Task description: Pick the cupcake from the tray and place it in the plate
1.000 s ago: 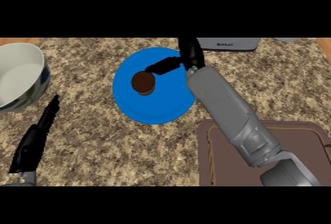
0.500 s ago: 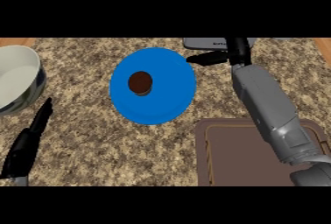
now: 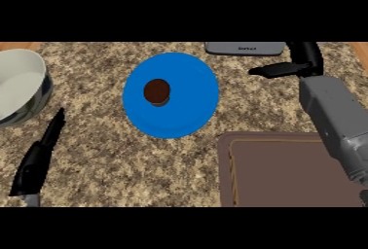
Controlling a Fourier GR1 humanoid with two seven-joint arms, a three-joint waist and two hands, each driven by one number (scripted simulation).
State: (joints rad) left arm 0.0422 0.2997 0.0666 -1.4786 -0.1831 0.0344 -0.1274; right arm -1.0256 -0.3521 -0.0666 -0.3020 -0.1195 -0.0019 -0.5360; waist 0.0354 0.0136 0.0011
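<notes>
A dark brown cupcake (image 3: 156, 92) sits on the blue plate (image 3: 188, 112) in the middle of the counter, left of the plate's centre. The brown tray (image 3: 284, 170) lies at the lower right with nothing on its visible surface. My right hand (image 3: 300, 62) is at the upper right, well clear of the plate, open with straight fingers and its thumb pointing left. My left hand (image 3: 37, 160) rests open at the lower left, fingers up.
A pale bowl (image 3: 18, 85) stands at the left edge. A grey flat device (image 3: 244, 48) lies at the counter's far edge, just left of my right hand. My right forearm (image 3: 338, 126) crosses over the tray's right side.
My right hand has let go of the cupcake on the plate and drawn back to the right, away from the plate. The left hand has stayed put.
</notes>
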